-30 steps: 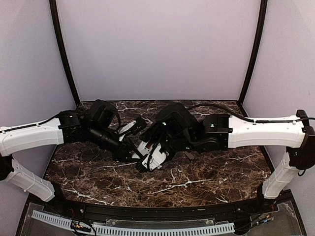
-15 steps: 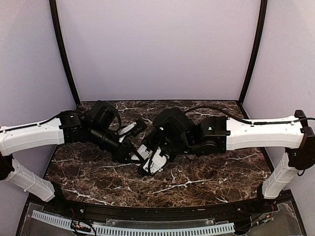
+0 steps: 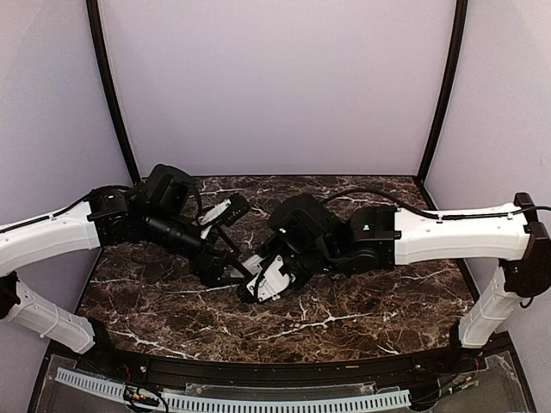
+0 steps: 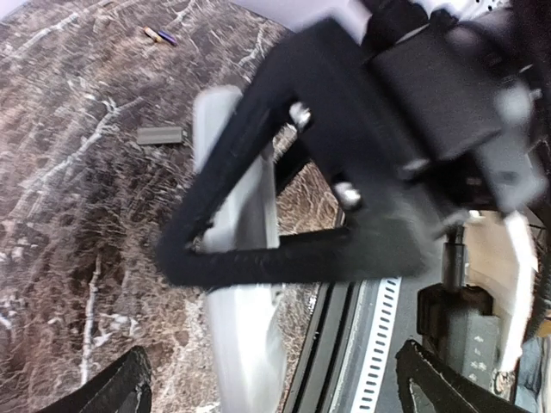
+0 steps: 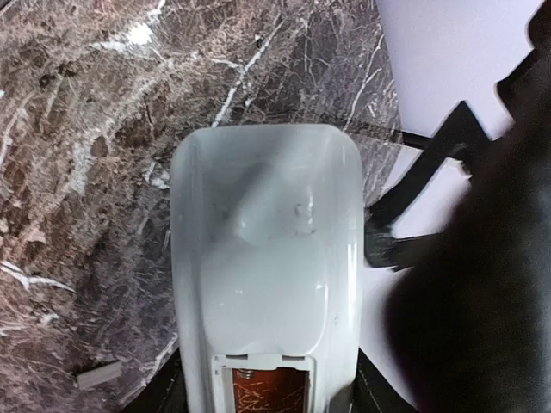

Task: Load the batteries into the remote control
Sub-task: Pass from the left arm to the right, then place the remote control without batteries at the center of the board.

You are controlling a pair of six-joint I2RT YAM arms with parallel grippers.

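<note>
Remote control (image 5: 263, 258): slim white glossy plastic, rounded end, plain back facing up. Held above worktop (image 3: 362, 301) at centre. Rectangular battery bay open at near end, reddish-brown inside, contents unclear.

Right tool (image 5: 267, 389) pinching remote control by long edges, black fingers on either side.

Left tool (image 4: 284, 391) spread wide, remote control's end between its fingers, not gripped.

Worktop dark brown marble pattern with white veins.

Small flat grey block (image 4: 160, 135) lies on worktop, apart from the tools. Two small coloured batteries also on worktop.
</note>
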